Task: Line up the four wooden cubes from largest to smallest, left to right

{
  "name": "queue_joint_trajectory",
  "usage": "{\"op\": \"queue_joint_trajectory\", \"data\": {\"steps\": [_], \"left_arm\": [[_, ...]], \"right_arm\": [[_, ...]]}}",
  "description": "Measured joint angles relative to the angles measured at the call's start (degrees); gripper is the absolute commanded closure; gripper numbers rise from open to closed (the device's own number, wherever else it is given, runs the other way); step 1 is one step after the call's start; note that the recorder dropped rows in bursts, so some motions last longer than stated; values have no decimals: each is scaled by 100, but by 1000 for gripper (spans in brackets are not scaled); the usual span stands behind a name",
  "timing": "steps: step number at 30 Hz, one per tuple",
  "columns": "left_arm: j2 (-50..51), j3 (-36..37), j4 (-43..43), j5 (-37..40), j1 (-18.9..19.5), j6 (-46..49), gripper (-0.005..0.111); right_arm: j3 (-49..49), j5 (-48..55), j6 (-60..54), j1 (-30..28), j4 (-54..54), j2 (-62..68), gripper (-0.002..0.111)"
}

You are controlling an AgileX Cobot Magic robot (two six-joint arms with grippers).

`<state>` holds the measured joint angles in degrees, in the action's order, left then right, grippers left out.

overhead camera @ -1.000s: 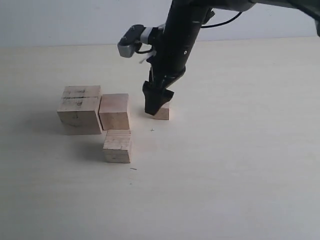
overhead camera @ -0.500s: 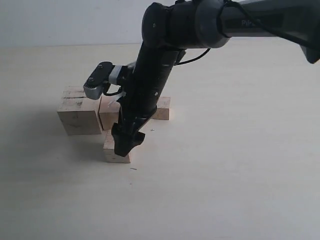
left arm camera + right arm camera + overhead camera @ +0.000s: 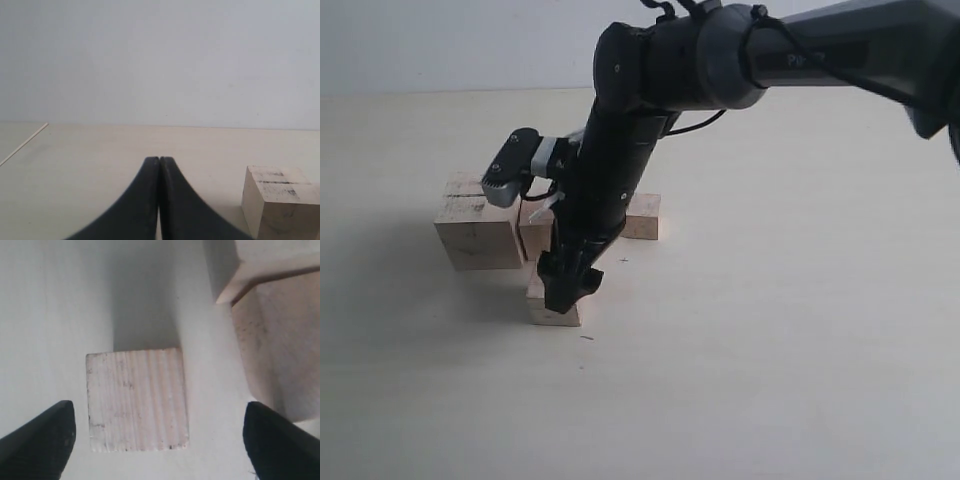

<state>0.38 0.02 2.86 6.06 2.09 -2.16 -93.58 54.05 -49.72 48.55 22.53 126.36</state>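
While my right gripper [image 3: 566, 292] hangs spread wide over the near cube [image 3: 545, 316], it pinches nothing.
Near cube lies left of the table's middle, just on the near-edge side of the second cube [image 3: 533, 235]; can't tell if they touch. Largest cube [image 3: 475, 225], dark smudges on top, sits against the second cube on its left-edge side. Smallest cube [image 3: 645, 215] stands apart toward the right edge, partly behind my right arm. Right wrist view: my fingers [image 3: 40, 440] are open either side of the near cube, gaps on both sides, no contact. My left gripper [image 3: 159, 162] is pressed together, empty, high above the table, with the largest cube some way off.
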Motion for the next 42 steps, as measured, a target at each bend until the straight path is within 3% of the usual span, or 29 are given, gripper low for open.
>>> {"op": "queue_joint_trajectory", "data": {"steps": [4,7,13,18,23,28,35,42], "left_arm": [[0,0,0,0,0,0,104],[0,0,0,0,0,0,104],[0,0,0,0,0,0,104],[0,0,0,0,0,0,104],[0,0,0,0,0,0,104],[0,0,0,0,0,0,104],[0,0,0,0,0,0,104],[0,0,0,0,0,0,104]], "right_arm": [[0,31,0,77,-33,228,27],[0,21,0,162,-53,274,43],[0,57,147,181,-361,218,87],[0,347,237,181,-612,123,108],[13,307,325,-47,-1465,-507,108],[13,-52,217,-494,-1581,-507,108],[-96,-757,-418,-519,-1414,-71,108],[-682,-397,-700,-483,-1332,233,108]]}}
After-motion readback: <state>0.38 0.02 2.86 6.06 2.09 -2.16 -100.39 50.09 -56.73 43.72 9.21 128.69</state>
